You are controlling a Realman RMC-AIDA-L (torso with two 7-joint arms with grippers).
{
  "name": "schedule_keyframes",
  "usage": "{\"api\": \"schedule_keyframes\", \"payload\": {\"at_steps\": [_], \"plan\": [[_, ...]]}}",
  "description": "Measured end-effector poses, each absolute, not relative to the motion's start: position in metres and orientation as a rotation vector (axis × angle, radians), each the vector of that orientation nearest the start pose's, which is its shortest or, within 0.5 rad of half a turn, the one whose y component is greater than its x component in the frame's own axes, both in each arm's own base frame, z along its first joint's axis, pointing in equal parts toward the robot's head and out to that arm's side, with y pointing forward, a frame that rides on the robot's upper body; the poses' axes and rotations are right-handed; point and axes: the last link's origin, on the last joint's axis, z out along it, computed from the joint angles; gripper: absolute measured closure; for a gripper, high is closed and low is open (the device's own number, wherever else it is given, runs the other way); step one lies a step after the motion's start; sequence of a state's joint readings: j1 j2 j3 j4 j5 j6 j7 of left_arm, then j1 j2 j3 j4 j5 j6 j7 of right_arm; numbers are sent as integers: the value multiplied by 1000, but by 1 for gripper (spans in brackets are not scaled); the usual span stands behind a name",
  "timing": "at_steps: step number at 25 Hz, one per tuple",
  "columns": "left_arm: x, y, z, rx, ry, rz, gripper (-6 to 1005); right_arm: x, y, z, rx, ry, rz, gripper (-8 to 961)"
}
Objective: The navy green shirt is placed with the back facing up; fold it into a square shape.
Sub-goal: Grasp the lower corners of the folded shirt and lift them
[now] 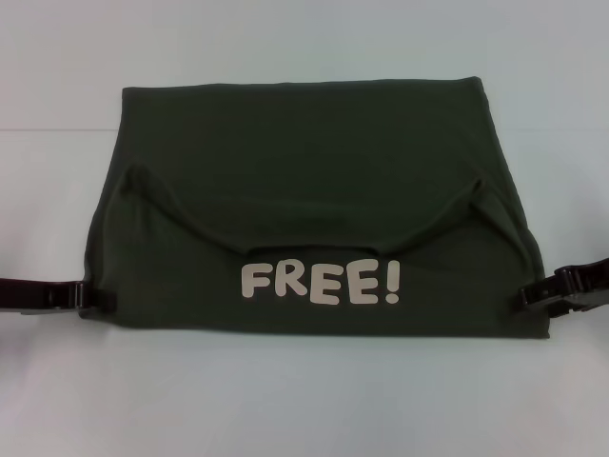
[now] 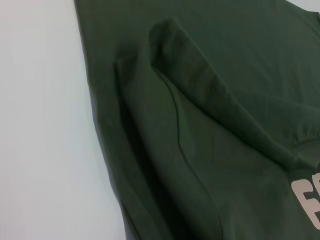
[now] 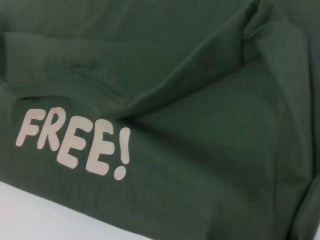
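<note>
Left tool low at the near left edge of the navy green shirt, tips at or touching the cloth; finger spread not readable, cannot tell if pinching. Right tool mirrored at the near right edge, tips meeting the cloth edge; open or closed also cannot tell. Shirt lying centred on the tabletop, folded into a wide rectangle, near portion turned up with white "FREE!" lettering facing up and reading upright. Two sleeve points poking up at left and right above the lettering, curved fold line sagging between them. Far part plain, smooth, dark olive. Left wrist view: layered folds and a raised sleeve ridge beside pale tabletop. Right wrist view: lettering, creases, strip of tabletop at the near hem. Tabletop plain, pale bluish white all around.
</note>
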State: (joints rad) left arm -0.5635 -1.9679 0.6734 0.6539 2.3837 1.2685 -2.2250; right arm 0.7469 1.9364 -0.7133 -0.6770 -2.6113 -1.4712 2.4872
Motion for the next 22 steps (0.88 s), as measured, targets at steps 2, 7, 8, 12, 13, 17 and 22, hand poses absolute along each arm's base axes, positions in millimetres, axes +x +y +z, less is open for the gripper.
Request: {"api": "schedule_keyframes", "payload": {"at_steps": [2, 7, 8, 12, 13, 17, 22], "plan": [[-339, 357, 40, -2168, -1616, -204, 970, 290, 381, 48, -2242, 1739, -93, 162], [-339, 357, 40, -2166, -1618, -205, 971, 293, 382, 48, -2228, 1726, -96, 163], [-339, 357, 40, -2166, -1618, -205, 971, 293, 382, 48, -2229, 1725, -97, 163], [-338, 357, 40, -2167, -1616, -206, 971, 292, 383, 42, -2235, 1713, -113, 163], [-338, 358, 40, -2167, -1616, -206, 971, 292, 383, 41, -2236, 1712, -118, 163], [-338, 358, 40, -2166, -1617, -207, 971, 292, 383, 36, -2239, 1714, -125, 162], [-336, 359, 40, -2168, -1614, -209, 971, 291, 383, 33, -2244, 1715, -123, 176]]}}
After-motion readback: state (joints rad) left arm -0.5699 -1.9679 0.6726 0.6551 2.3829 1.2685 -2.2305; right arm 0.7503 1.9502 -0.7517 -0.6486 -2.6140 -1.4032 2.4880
